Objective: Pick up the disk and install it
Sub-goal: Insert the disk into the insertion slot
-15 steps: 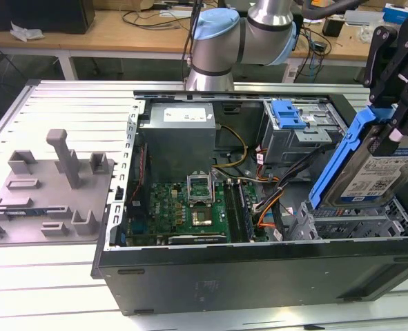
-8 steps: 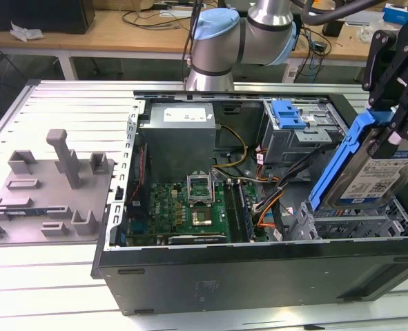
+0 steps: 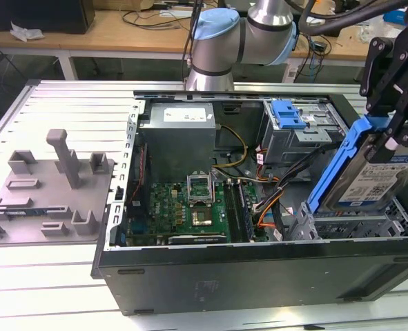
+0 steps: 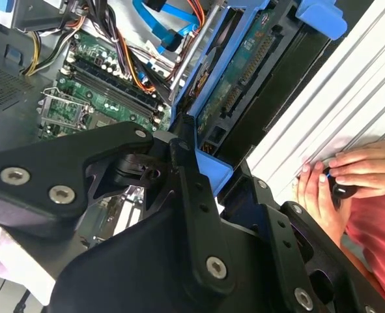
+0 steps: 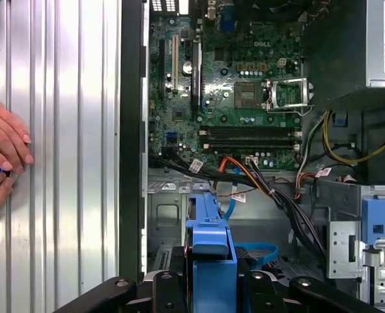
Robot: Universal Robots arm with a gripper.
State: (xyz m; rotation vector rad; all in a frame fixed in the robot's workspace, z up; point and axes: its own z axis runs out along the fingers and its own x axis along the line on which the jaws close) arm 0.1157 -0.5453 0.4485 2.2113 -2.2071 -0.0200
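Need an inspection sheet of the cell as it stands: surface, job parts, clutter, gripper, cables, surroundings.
Surface: ribbed metal table, carrying an open computer case that lies on its side.
Job's things: the disk, in its blue carrier, is held tilted over the drive bay end of the case, at the exterior view's right.
Clutter: grey fixture with upright posts, on the table at the exterior view's left.
Grippers: gripper shut on the disk's carrier.
Cables: orange, black and yellow cables run loose inside the case near the bay.
Surroundings: a person's hands rest on the table beside the case; wooden bench behind.
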